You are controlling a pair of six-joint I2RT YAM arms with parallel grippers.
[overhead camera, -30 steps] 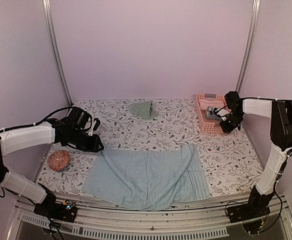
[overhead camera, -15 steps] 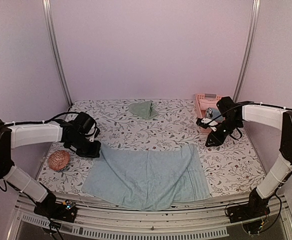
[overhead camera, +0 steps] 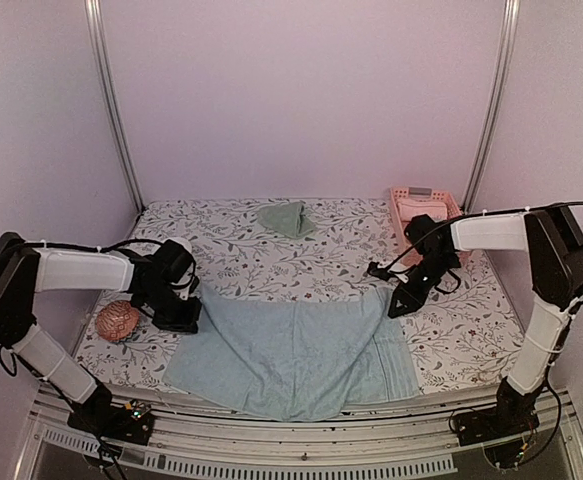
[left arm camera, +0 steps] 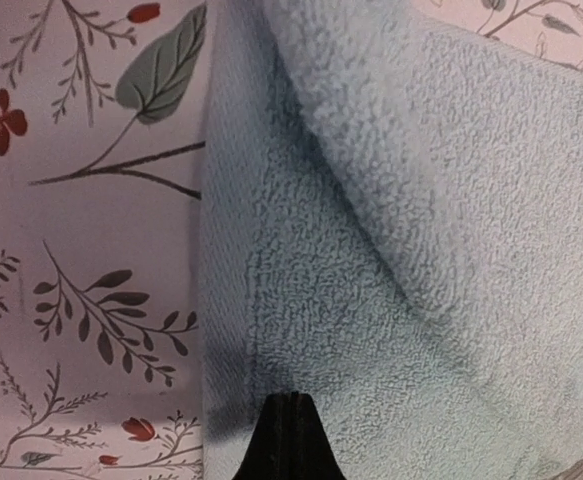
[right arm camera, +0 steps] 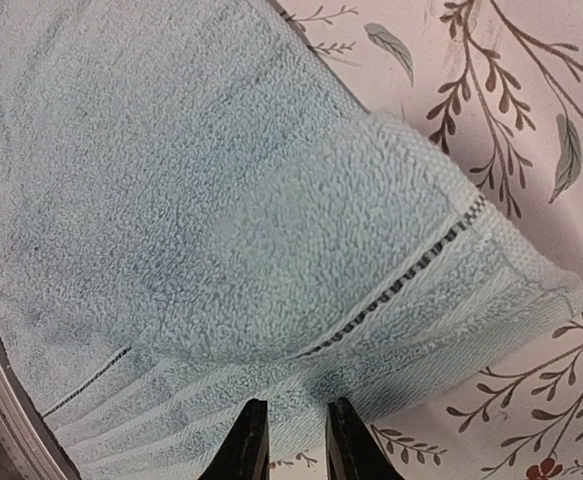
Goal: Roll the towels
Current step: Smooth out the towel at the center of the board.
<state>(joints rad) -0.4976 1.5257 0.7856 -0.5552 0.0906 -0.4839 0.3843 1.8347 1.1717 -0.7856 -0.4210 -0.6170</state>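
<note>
Grabbing both towel (overhead camera: 291, 350) corners evenly matters imo: left gripper (left arm camera: 287, 402) closed, empty; right gripper (right arm camera: 296, 412) barely open, holding nothing.

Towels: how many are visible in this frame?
2. The light blue towel lies spread over the table near the front edge; the sage-green towel sits bunched at the far edge. The inside of the pink basket is not fully visible, so another may be hidden.

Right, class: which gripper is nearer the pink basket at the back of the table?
Right. The right gripper is at the big towel's far right corner, just in front of the basket; the left gripper is at the towel's far left corner, well away.
</note>
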